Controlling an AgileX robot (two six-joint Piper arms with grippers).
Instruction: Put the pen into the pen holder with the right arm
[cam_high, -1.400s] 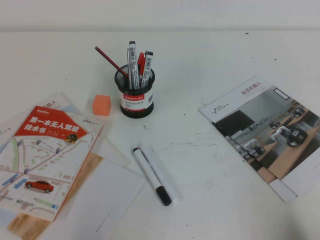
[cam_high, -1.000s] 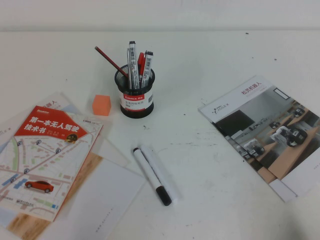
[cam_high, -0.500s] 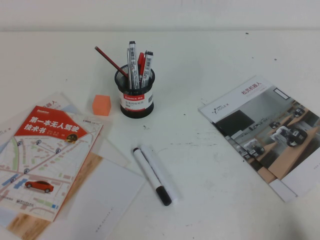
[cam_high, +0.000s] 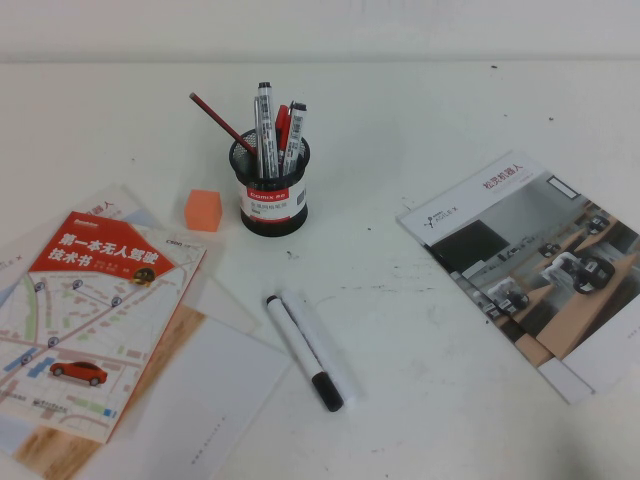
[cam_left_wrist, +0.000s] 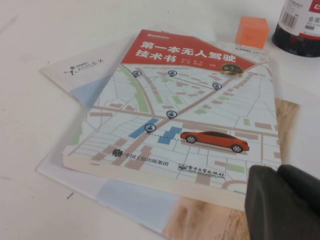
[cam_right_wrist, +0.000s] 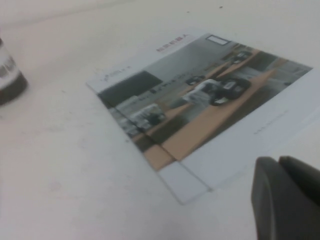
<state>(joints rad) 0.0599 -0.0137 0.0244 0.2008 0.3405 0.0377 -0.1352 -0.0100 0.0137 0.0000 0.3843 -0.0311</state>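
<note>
The white pen (cam_high: 323, 344) with a black cap lies flat on the white table near the front middle. The pen holder (cam_high: 270, 196), a black mesh cup with a red-banded white label, stands behind it and holds several markers and a red pencil. It also shows in the left wrist view (cam_left_wrist: 302, 27) and in the right wrist view (cam_right_wrist: 7, 76). Neither arm shows in the high view. My left gripper (cam_left_wrist: 276, 171) is shut and empty over the map book. My right gripper (cam_right_wrist: 278, 161) is shut and empty near the brochure's corner.
An orange cube (cam_high: 202, 210) sits left of the holder. A red-topped map book (cam_high: 90, 310) lies on loose papers (cam_high: 215, 400) at the front left. A brochure (cam_high: 530, 260) lies at the right.
</note>
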